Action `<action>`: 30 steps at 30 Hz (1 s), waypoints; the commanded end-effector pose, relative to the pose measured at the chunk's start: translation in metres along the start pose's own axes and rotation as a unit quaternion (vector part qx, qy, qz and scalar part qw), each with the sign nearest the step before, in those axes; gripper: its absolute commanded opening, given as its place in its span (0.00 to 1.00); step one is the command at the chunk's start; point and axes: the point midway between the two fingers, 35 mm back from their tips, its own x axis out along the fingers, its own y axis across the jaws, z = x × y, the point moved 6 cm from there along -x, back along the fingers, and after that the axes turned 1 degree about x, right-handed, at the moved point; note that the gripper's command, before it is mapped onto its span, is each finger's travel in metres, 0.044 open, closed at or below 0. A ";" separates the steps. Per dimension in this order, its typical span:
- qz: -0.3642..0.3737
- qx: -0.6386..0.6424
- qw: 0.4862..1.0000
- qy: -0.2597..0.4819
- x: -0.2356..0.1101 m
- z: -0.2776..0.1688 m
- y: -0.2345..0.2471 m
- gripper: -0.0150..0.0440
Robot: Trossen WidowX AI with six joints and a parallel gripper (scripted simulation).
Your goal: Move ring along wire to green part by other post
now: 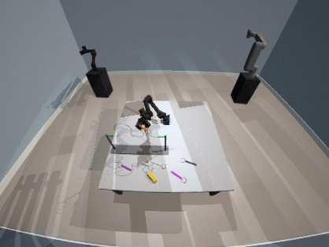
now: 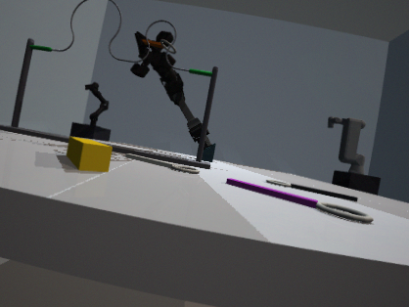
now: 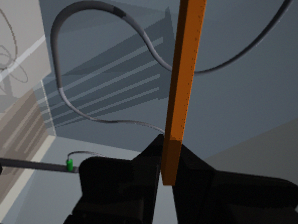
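My gripper (image 1: 139,125) (image 2: 144,44) (image 3: 165,138) is shut on the orange handle (image 1: 144,128) (image 2: 154,44) (image 3: 183,85), near its end. The pale ring (image 2: 168,47) at the other end is beside the right-hand loop of the grey wire (image 2: 120,30) (image 3: 56,55); whether the wire runs through it is too small to tell. The ring is out of the wrist view. It is up and left of the right green part (image 1: 161,137) (image 2: 201,72). The left green part (image 1: 110,136) (image 2: 41,48) is at the far end. A green part (image 3: 69,164) also shows in the wrist view.
The right post (image 1: 165,144) (image 2: 207,117) and left post (image 1: 110,141) (image 2: 22,83) stand on a dark base. A yellow block (image 1: 152,177) (image 2: 88,155), purple-handled rings and a black-handled ring lie on the table. The wavy wire rises high between the posts, close to my fingers.
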 end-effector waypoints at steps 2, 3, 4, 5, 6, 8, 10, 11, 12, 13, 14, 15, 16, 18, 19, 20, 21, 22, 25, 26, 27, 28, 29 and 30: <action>0.014 0.030 0.999 0.000 -0.003 0.003 0.011 0.00; 0.017 0.036 0.999 0.001 -0.003 0.003 0.013 0.00; 0.020 0.042 0.999 0.002 -0.003 0.003 0.015 0.00; 0.024 0.049 0.998 0.003 -0.004 0.004 0.017 0.00; 0.029 0.058 0.998 0.004 -0.004 0.004 0.020 0.00; 0.039 0.076 0.996 0.007 -0.006 0.005 0.025 0.00; 0.049 0.095 0.994 0.010 -0.007 0.006 0.031 0.00; 0.055 0.105 0.993 0.011 -0.008 0.007 0.034 0.00; 0.060 0.114 0.992 0.012 -0.009 0.007 0.036 0.00; 0.065 0.124 0.990 0.014 -0.009 0.008 0.039 0.00; 0.071 0.135 0.988 0.015 -0.010 0.009 0.042 0.00; 0.076 0.144 0.987 0.017 -0.011 0.010 0.044 0.00; 0.081 0.153 0.985 0.018 -0.012 0.011 0.047 0.00; 0.092 0.172 0.981 0.021 -0.014 0.013 0.052 0.00; 0.097 0.182 0.978 0.022 -0.015 0.014 0.054 0.00; 0.102 0.191 0.976 0.024 -0.016 0.015 0.057 0.00; 0.107 0.199 0.974 0.025 -0.017 0.016 0.059 0.00; 0.111 0.206 0.972 0.026 -0.017 0.017 0.061 0.00; 0.124 0.231 0.965 0.029 -0.020 0.021 0.067 0.00; 0.128 0.237 0.963 0.030 -0.021 0.022 0.068 0.00; 0.131 0.243 0.961 0.031 -0.021 0.022 0.070 0.00; 0.134 0.249 0.959 0.032 -0.022 0.023 0.071 0.00; 0.137 0.253 0.957 0.033 -0.023 0.024 0.072 0.00; 0.140 0.259 0.955 0.034 -0.023 0.025 0.073 0.00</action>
